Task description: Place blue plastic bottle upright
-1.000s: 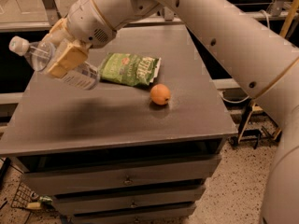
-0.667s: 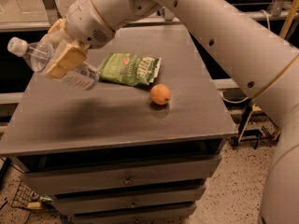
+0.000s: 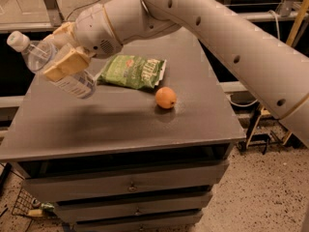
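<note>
1. While the gripper (image 3: 54, 53) pinches the blue plastic bottle (image 3: 37, 56) across its middle, one tan finger (image 3: 66, 65) pressed over the near side and the other on the far side, the bottle hangs in the air above the far-left corner of the table (image 3: 120, 129), touching nothing but the gripper.
2. It sits at a slant, with the white cap (image 3: 18, 40) up and to the left and the base down towards the tabletop, so it is neither lying flat nor upright. A grip at mid-body leaves the base free to meet the surface first.
3. The step in hand looks like the reorienting: the wrist would need to turn until the cap points straight up before any lowering.
4. The green snack bag (image 3: 133, 71) lies just right of the bottle's base, and the orange (image 3: 165, 97) sits beyond it. The bare left part of the top is probably the intended landing spot, since it avoids both.
5. The far finger is mostly hidden behind the bottle, so the hold seems firm but cannot be confirmed.
6. A light bottle on a narrow base tips easily, and releasing it while slanted would likely topple it.
</note>
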{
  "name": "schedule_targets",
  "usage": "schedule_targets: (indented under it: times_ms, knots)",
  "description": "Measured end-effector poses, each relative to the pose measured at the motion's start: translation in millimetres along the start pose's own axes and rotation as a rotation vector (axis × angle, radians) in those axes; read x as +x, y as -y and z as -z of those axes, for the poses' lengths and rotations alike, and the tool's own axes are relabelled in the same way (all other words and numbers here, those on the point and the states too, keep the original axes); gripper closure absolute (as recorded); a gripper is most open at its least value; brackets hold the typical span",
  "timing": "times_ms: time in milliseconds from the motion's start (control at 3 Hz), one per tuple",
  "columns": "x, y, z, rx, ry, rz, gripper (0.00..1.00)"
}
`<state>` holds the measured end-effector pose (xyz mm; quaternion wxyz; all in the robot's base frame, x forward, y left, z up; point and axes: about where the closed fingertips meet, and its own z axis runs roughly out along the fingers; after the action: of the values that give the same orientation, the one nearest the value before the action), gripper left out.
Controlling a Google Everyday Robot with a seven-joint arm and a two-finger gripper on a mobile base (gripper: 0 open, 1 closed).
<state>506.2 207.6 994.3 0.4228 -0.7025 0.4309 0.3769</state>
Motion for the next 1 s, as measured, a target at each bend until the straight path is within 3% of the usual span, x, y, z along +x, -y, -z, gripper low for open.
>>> schedule_targets:
  times_ms: [1000]
  knots:
    - [29,-2,-9,0.151,0.306,-0.217,1.00]
